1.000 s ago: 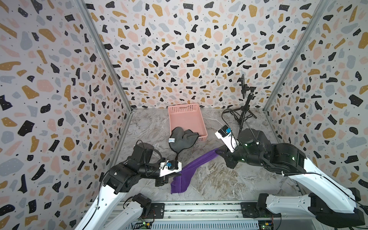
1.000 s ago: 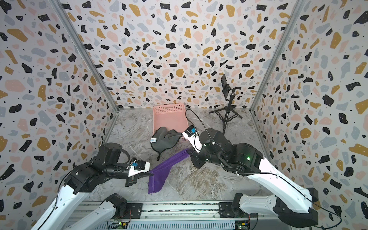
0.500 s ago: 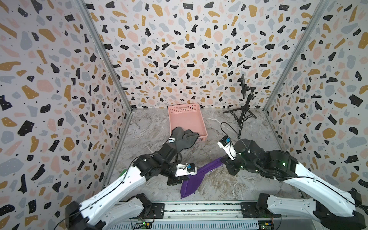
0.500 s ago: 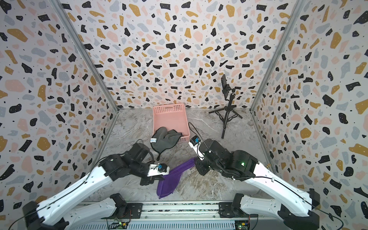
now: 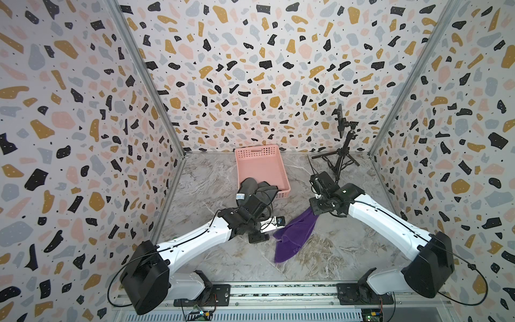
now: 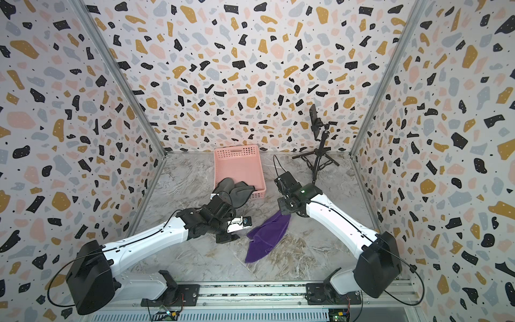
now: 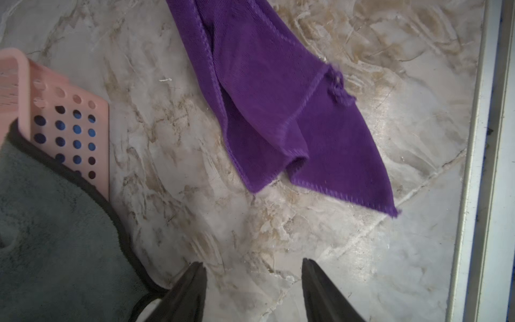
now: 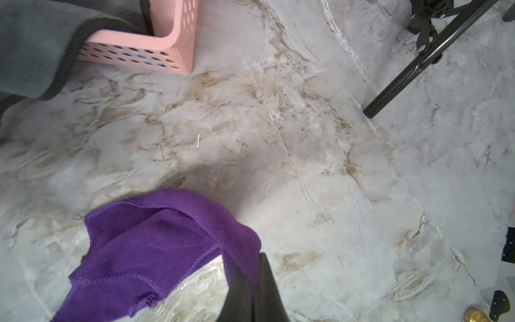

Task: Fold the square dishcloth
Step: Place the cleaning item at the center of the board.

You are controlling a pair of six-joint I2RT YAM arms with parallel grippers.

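Note:
The purple dishcloth [image 5: 292, 237] [image 6: 266, 237] lies crumpled in a long slanting strip on the marble table, its near end flat on the surface. My right gripper [image 5: 316, 210] [image 6: 285, 209] [image 8: 250, 267] is shut on the dishcloth's [image 8: 156, 251] far corner and holds it a little above the table. My left gripper [image 5: 259, 238] [image 6: 227, 238] [image 7: 252, 263] stands open just left of the cloth's middle, with only bare marble between its fingers. In the left wrist view the dishcloth [image 7: 278, 97] lies ahead of the fingertips, not touching them.
A pink basket [image 5: 257, 149] [image 7: 69, 117] [image 8: 167, 50] stands at the back centre, with a grey cloth [image 5: 256, 186] [image 7: 55, 237] [image 8: 33, 47] draped over its front edge. A black tripod [image 5: 342, 156] stands at the back right. Patterned walls enclose three sides.
My left gripper has opened and let go of the dishcloth, whose near end now lies on the table. The right gripper has drawn its corner back, away from the front.

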